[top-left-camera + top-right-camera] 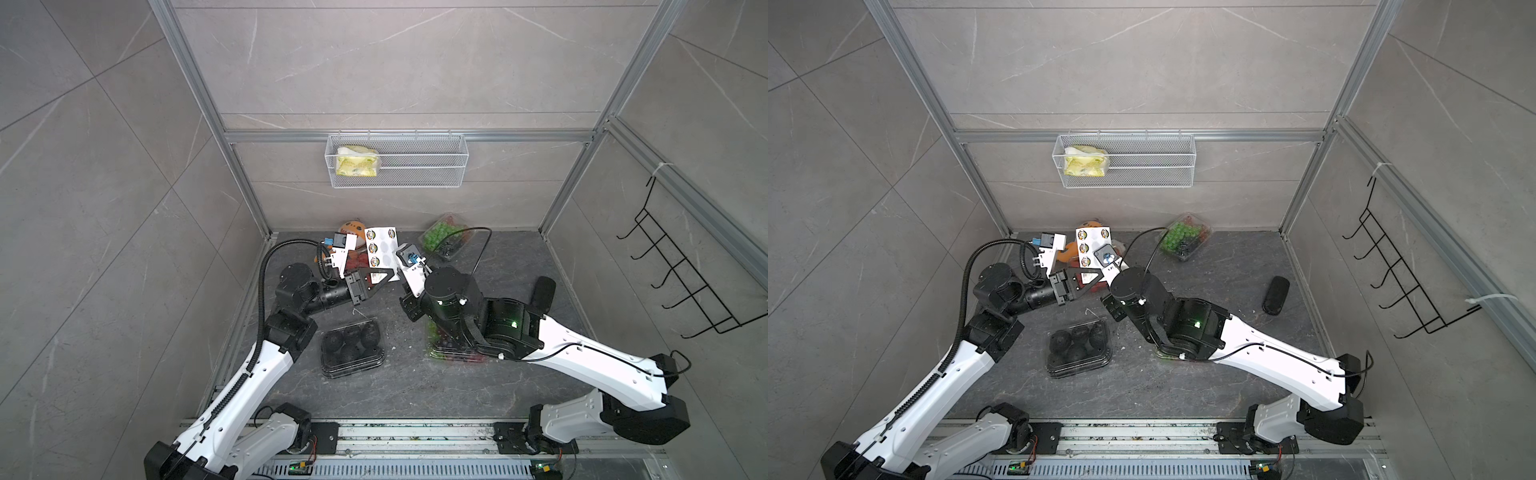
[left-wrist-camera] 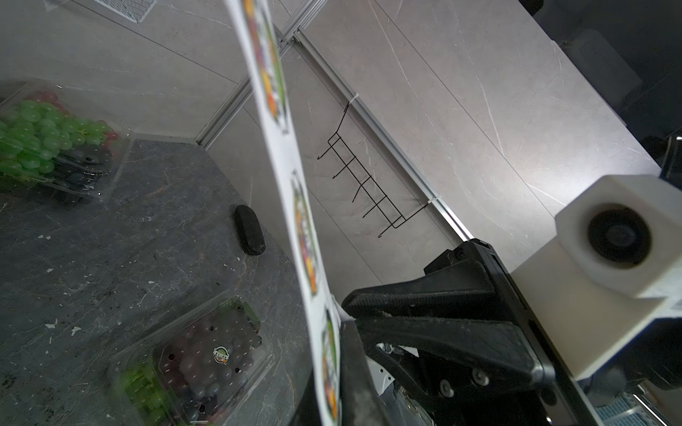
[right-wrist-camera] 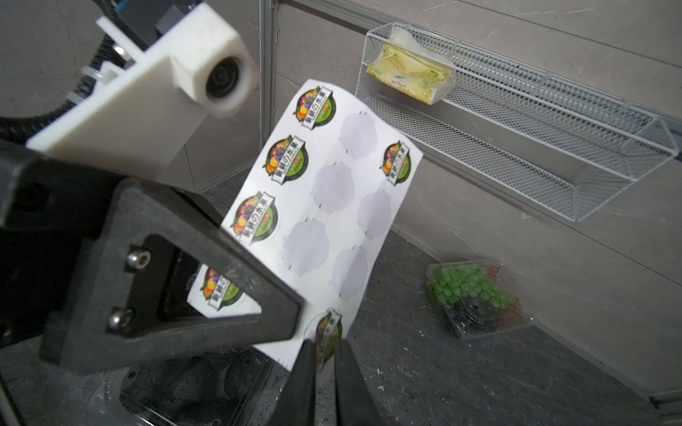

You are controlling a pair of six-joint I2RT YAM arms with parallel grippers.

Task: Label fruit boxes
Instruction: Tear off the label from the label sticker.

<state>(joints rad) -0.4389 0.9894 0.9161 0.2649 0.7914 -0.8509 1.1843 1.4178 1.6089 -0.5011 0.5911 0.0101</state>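
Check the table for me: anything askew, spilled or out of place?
The green grape box appears propped at a tilt against the back wall, not lying flat. White flecks litter the tabletop, and a black oblong object lies loose near the side wall.

Wire basket (image 1: 424, 166) on rear wall, yellow packet (image 1: 356, 166) inside. Hook rack (image 1: 681, 266) on side wall. Black oblong item (image 1: 1276, 295) on tabletop.

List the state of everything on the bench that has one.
Left gripper: shut on sticker sheet, holding it up.
Right gripper: part open, fingers around one sticker at the sheet's edge.
Purple grape box: closed, sticker on lid.
Green grape box: closed, no sticker seen.
Dark fruit box: closed, no sticker seen.
Strawberry box: mostly hidden.
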